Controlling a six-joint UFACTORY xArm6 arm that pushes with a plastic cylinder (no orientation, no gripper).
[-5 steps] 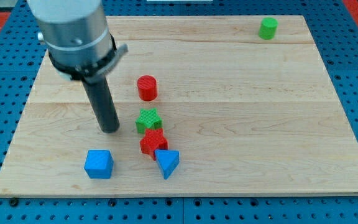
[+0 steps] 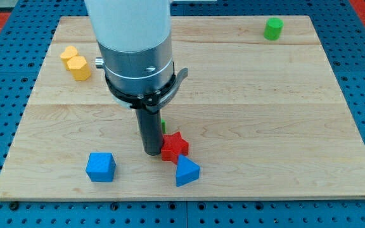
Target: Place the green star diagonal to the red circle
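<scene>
My tip rests on the wooden board near the view's bottom centre, touching the left side of a red star. Only a thin sliver of the green star shows, just right of the rod and above the red star; the rest is hidden behind the rod. The red circle is not visible; the arm's wide body covers the spot where it stood.
A blue triangle-like block lies just below-right of the red star. A blue cube sits at the bottom left. Two yellow blocks lie together at the upper left. A green cylinder stands at the top right.
The rod moved right, from left of the green star to where the star was. The red star and blue triangle shifted right. The green star and red circle are now mostly hidden; the yellow blocks are uncovered.
</scene>
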